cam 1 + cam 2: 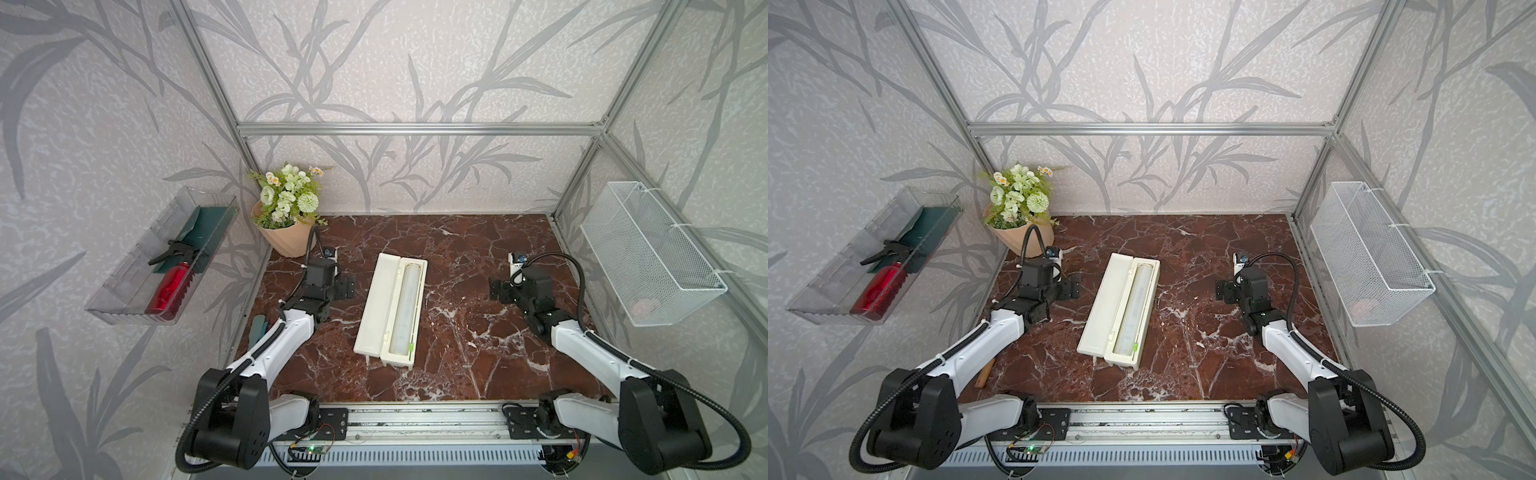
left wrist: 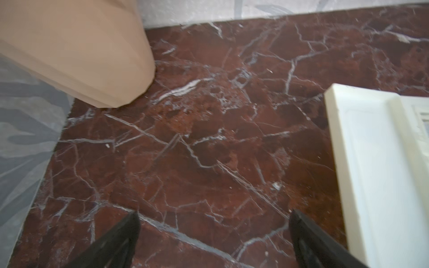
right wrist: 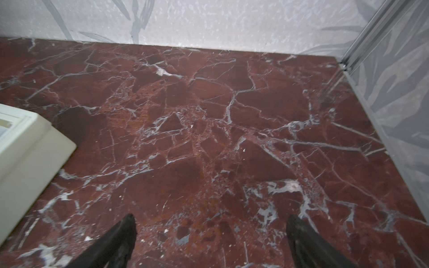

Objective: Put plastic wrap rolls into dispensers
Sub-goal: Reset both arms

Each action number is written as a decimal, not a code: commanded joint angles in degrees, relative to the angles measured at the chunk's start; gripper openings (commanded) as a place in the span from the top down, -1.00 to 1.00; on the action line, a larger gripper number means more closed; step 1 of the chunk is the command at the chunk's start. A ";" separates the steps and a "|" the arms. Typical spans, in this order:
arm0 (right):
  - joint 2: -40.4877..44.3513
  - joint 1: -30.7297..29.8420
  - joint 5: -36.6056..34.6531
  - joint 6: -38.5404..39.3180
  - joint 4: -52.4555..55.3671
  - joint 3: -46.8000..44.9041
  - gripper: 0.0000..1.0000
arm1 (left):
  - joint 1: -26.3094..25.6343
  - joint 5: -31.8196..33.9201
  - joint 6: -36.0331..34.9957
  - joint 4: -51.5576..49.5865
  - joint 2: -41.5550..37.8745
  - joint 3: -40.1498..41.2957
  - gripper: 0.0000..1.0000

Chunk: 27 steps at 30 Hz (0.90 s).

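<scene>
The dispenser (image 1: 376, 307) is a long cream-white box lying in the middle of the marble table with its lid folded flat to the left. The plastic wrap roll (image 1: 406, 307) lies lengthwise in the box's tray; both top views show it there (image 1: 1133, 307). My left gripper (image 1: 346, 287) hovers left of the box's far half, open and empty. My right gripper (image 1: 496, 291) hangs well to the right of the box, also open and empty. In the left wrist view the gripper (image 2: 214, 213) stands over bare marble beside the lid (image 2: 380, 162). The right wrist view has its gripper (image 3: 211, 217) over bare marble, the box corner (image 3: 25, 148) off to one side.
A flower pot (image 1: 291, 239) stands at the back left corner, close behind the left gripper. A clear bin (image 1: 124, 291) on the left wall holds a red spray bottle (image 1: 168, 291). A white wire basket (image 1: 652, 253) hangs on the right wall. A wooden-handled tool (image 1: 986, 374) lies under the left arm.
</scene>
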State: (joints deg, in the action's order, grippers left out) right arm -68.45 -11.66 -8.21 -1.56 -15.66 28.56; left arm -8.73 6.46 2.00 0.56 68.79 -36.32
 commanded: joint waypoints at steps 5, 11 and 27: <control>-5.34 0.59 -7.77 6.28 -24.44 -6.23 -0.98 | 3.09 0.90 -7.52 23.63 -1.39 11.68 -0.99; -15.36 1.97 -6.88 6.00 -41.04 -10.19 -0.99 | 7.76 -3.53 -4.33 37.94 8.69 13.96 -0.99; -22.08 4.28 -3.71 3.99 -43.19 -8.97 -0.98 | 8.39 9.06 1.42 52.60 20.44 14.67 -0.98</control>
State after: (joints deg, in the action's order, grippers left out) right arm -90.76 -7.53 -12.99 2.22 -55.70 19.66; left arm -0.32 10.70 1.80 50.11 89.62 -20.60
